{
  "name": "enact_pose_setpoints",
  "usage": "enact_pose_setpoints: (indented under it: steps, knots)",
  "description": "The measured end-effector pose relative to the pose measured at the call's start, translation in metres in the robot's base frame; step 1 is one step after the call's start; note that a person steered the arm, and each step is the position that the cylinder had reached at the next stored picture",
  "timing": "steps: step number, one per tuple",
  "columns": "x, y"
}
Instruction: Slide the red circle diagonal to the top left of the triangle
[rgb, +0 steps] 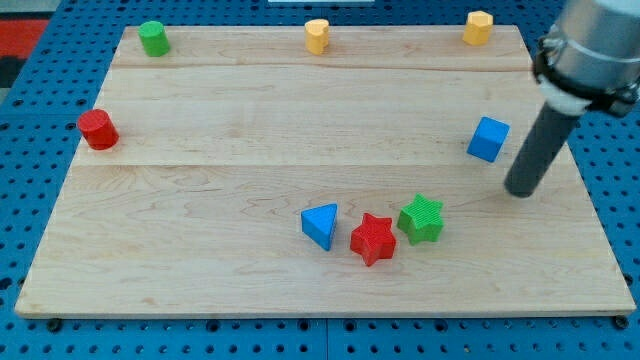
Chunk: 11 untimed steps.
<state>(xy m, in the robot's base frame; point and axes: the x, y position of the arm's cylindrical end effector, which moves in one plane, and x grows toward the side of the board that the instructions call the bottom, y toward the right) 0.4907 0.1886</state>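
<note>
The red circle (98, 130) sits at the board's (250, 280) left edge, about halfway up, far to the view's left of the blue triangle (320, 225) and somewhat above it. Nothing touches it.

The blue triangle lies in the lower middle of the board and serves as the landmark here. Just to its right and slightly lower is a red star (373, 239), close beside the triangle but with a thin gap showing. Right of the triangle past the star, a little higher than the star, is a green star (421, 219); the two stars look to be touching or nearly so. Further right of the triangle and clearly above it is a blue cube (488, 139).

Along the board's top edge, well above the triangle, stand three blocks: a green cylinder (153, 38) to its upper left, a yellow block (317, 35) almost straight above it, and another yellow block (478, 27) to its upper right; their exact shapes are hard to make out.

My tip (522, 190) is down on the board far right of the triangle, just right of and below the blue cube, apart from it. The rod is bare, with no jaws, and touches no block. It is well apart from the red circle, on the opposite side of the triangle.
</note>
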Motion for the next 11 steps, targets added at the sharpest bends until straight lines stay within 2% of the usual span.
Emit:
enact_pose_setpoints:
  steps: [2, 3, 4, 5, 6, 7, 8, 9, 10, 11]
  knots:
    - [-0.066, -0.182]
    - [-0.034, -0.267]
    - [-0.039, -0.358]
    - [-0.063, -0.444]
    - [-0.069, -0.488]
    - [-0.081, -0.493]
    - [-0.085, -0.451]
    - [-0.104, -0.448]
    - [-0.149, -0.477]
    - [-0.125, -0.437]
